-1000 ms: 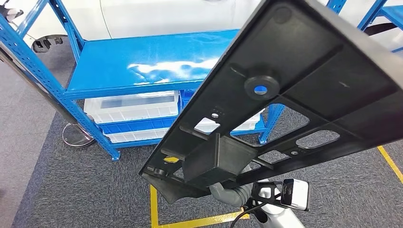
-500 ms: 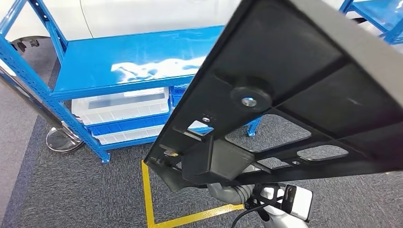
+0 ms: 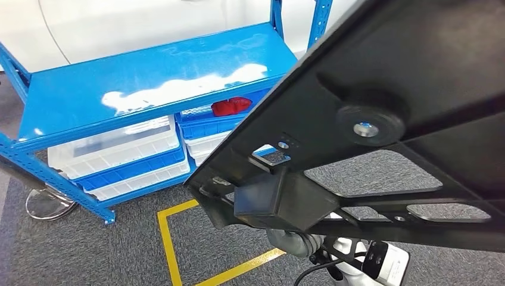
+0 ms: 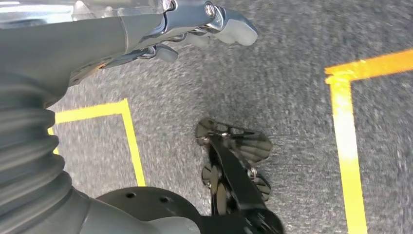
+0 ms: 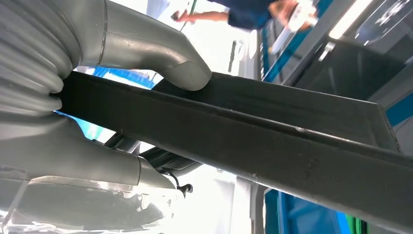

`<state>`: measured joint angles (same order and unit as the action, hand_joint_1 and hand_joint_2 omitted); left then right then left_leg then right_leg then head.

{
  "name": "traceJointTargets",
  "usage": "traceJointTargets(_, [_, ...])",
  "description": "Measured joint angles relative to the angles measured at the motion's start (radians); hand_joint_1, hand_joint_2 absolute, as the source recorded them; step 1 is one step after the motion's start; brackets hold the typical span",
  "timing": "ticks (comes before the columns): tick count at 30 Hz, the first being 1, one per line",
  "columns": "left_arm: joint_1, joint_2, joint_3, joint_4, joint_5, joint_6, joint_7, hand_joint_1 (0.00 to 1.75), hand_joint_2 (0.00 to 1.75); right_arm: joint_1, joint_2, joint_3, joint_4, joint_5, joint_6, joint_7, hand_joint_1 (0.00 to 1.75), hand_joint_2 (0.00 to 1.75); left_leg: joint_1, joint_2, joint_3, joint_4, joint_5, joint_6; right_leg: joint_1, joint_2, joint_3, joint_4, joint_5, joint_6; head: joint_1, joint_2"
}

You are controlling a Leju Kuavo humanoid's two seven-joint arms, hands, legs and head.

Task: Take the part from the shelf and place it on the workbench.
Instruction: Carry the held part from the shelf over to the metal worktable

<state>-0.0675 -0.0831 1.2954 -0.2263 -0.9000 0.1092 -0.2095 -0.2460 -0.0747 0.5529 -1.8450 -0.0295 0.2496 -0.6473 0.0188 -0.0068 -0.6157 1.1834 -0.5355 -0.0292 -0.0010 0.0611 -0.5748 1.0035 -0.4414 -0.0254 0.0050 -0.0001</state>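
Right hand (image 5: 122, 105) clamps the large black ribbed plastic panel (image 3: 381, 119) by its edge, raised at three o'clock from the blue steel shelf (image 3: 149, 89). Left hand (image 4: 204, 24) hangs, fingers curled, holding nothing. Risk: the long overhang could lever the panel loose.

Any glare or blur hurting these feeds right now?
Head view: white glare streaks across the blue shelf top; the black part looks sharp. Left wrist view: the carpet is motion-smeared. Right wrist view: the background behind the right hand is blown out white.
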Motion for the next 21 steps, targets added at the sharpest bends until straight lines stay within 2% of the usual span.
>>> traceJointTargets(2, [-0.001, 0.006, -0.001, 0.0, -0.003, -0.017, -0.001, 0.0, 1.75, 0.004, 0.0, -0.003, -0.006, 0.004, -0.005, -0.004, 1.75, 1.75, 0.002, -0.04, 0.06, -0.126, 0.045, 0.005, 0.001, 0.023, -0.006, 0.009, -0.001, 0.008, 0.0, 0.0])
traceJointTargets(3, [-0.001, 0.009, -0.001, 0.0, -0.001, -0.024, -0.002, 0.0, 1.75, 0.007, 0.0, -0.005, -0.007, 0.004, -0.003, -0.011, 1.75, 1.75, 0.002, -0.054, 0.073, -0.157, 0.05, 0.008, 0.0, 0.033, -0.011, 0.013, -0.001, 0.014, 0.001, 0.0])
traceJointTargets(4, [-0.002, 0.012, -0.001, 0.0, 0.003, -0.029, -0.004, 0.0, 1.75, 0.011, 0.0, -0.008, -0.007, 0.004, 0.002, -0.02, 1.75, 1.75, 0.001, -0.058, 0.076, -0.166, 0.046, 0.01, -0.001, 0.042, -0.017, 0.014, 0.001, 0.02, 0.001, 0.0])
traceJointTargets(5, [-0.002, 0.015, 0.0, 0.0, 0.009, -0.032, -0.006, 0.0, 1.75, 0.016, 0.0, -0.013, -0.006, 0.003, 0.009, -0.029, 1.75, 1.75, 0.001, -0.049, 0.076, -0.169, 0.047, 0.014, -0.002, 0.052, -0.021, 0.014, 0.005, 0.027, 0.001, 0.0])
traceJointTargets(6, [-0.003, 0.018, 0.001, 0.0, 0.015, -0.032, -0.008, 0.0, 1.75, 0.02, 0.0, -0.018, -0.005, 0.001, 0.017, -0.035, 1.75, 1.75, 0.002, -0.039, 0.076, -0.172, 0.05, 0.02, -0.004, 0.05, -0.024, 0.016, 0.005, 0.033, 0.0, 0.0])
traceJointTargets(7, [-0.004, 0.021, 0.002, 0.0, 0.02, -0.032, -0.009, 0.0, 1.75, 0.02, 0.0, -0.024, -0.004, -0.001, 0.024, -0.038, 1.75, 1.75, 0.003, -0.029, 0.076, -0.175, 0.054, 0.027, -0.003, 0.035, -0.03, 0.027, -0.003, 0.039, 0.003, 0.0])
traceJointTargets(8, [-0.005, 0.022, 0.003, 0.0, 0.025, -0.031, -0.011, 0.0, 1.75, 0.018, 0.0, -0.029, -0.003, -0.003, 0.031, -0.038, 1.75, 1.75, 0.005, -0.016, 0.076, -0.179, 0.057, 0.034, -0.003, 0.012, -0.045, 0.057, -0.022, 0.044, 0.005, 0.0])
traceJointTargets(10, [-0.005, 0.027, 0.006, 0.0, 0.033, -0.029, -0.016, 0.0, 1.75, 0.012, 0.001, -0.039, 0.0, -0.004, 0.039, -0.039, 1.75, 1.75, 0.003, 0.008, 0.075, -0.181, 0.059, 0.04, -0.006, -0.037, -0.103, 0.177, -0.085, 0.054, 0.01, 0.0])
traceJointTargets(11, [-0.004, 0.029, 0.008, 0.0, 0.036, -0.028, -0.019, 0.0, 1.75, 0.01, 0.001, -0.043, 0.002, -0.003, 0.041, -0.039, 1.75, 1.75, 0.002, 0.021, 0.074, -0.181, 0.059, 0.041, -0.009, -0.047, -0.136, 0.247, -0.113, 0.058, 0.011, 0.0])
traceJointTargets(12, [-0.003, 0.032, 0.01, 0.0, 0.039, -0.029, -0.022, 0.0, 1.75, 0.01, 0.001, -0.047, 0.004, -0.003, 0.043, -0.038, 1.75, 1.75, 0.002, 0.034, 0.074, -0.181, 0.058, 0.041, -0.012, -0.051, -0.158, 0.293, -0.126, 0.062, 0.011, 0.0])
traceJointTargets(13, [-0.004, 0.034, 0.011, 0.0, 0.041, -0.031, -0.025, 0.0, 1.75, 0.01, 0.001, -0.051, 0.005, -0.004, 0.046, -0.038, 1.75, 1.75, 0.002, 0.046, 0.074, -0.18, 0.058, 0.041, -0.014, -0.054, -0.163, 0.304, -0.119, 0.064, 0.011, 0.0])
traceJointTargets(14, [-0.006, 0.036, 0.012, 0.0, 0.044, -0.033, -0.027, 0.0, 1.75, 0.009, 0.002, -0.054, 0.006, -0.005, 0.048, -0.038, 1.75, 1.75, 0.002, 0.057, 0.074, -0.18, 0.057, 0.039, -0.016, -0.06, -0.146, 0.271, -0.094, 0.064, 0.011, 0.0])
traceJointTargets(15, [-0.008, 0.037, 0.014, 0.0, 0.046, -0.035, -0.03, 0.0, 1.75, 0.008, 0.003, -0.056, 0.007, -0.005, 0.05, -0.038, 1.75, 1.75, 0.002, 0.067, 0.076, -0.18, 0.055, 0.037, -0.017, -0.073, -0.11, 0.204, -0.059, 0.063, 0.011, 0.0])
traceJointTargets(17, [-0.012, 0.038, 0.019, 0.0, 0.05, -0.037, -0.033, 0.0, 1.75, 0.003, 0.007, -0.06, 0.007, -0.007, 0.053, -0.039, 1.75, 1.75, -0.002, 0.084, 0.08, -0.179, 0.05, 0.029, -0.009, -0.124, -0.038, 0.066, -0.013, 0.051, 0.011, 0.0])
traceJointTargets(18, [-0.013, 0.038, 0.022, 0.0, 0.052, -0.035, -0.033, 0.0, 1.75, 0.001, 0.008, -0.061, 0.007, -0.008, 0.053, -0.039, 1.75, 1.75, -0.004, 0.093, 0.082, -0.178, 0.048, 0.024, -0.003, -0.14, -0.02, 0.028, -0.006, 0.043, 0.01, 0.0])
traceJointTargets(19, [-0.013, 0.039, 0.025, 0.0, 0.053, -0.032, -0.033, 0.0, 1.75, 0.0, 0.01, -0.063, 0.007, -0.01, 0.053, -0.039, 1.75, 1.75, -0.007, 0.102, 0.084, -0.179, 0.047, 0.018, 0.002, -0.145, -0.017, 0.016, -0.007, 0.036, 0.01, 0.0])
traceJointTargets(21, [-0.014, 0.039, 0.027, 0.0, 0.055, -0.027, -0.033, 0.0, 1.75, 0.002, 0.012, -0.067, 0.008, -0.012, 0.053, -0.039, 1.75, 1.75, -0.007, 0.121, 0.087, -0.18, 0.043, 0.006, 0.002, -0.118, -0.021, 0.012, -0.002, 0.022, 0.01, 0.0])
